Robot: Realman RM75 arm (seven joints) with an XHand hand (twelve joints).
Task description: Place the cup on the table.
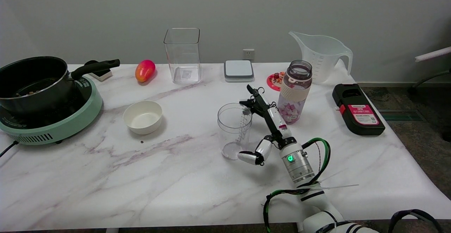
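A clear plastic cup (234, 130) with printed measuring marks stands upright on the white marble table (176, 183), just right of centre. My right hand (270, 125) lies directly to the cup's right, reaching in from the lower right. Its fingers (259, 102) stretch out straight past the cup's rim on the right side. The thumb (251, 156) is spread away from them and points at the cup's base, very close to it. Nothing is closed between fingers and thumb, and the cup's wall shows free.
A bottle (295, 92) with pink and white cubes stands just behind the hand. A white bowl (143, 117) sits to the left, and a black pot (33, 83) on a green cooker at far left. Along the back are a square clear container (183, 55), a measuring jug (322, 56) and a mango (144, 70). A black case (357, 109) lies right.
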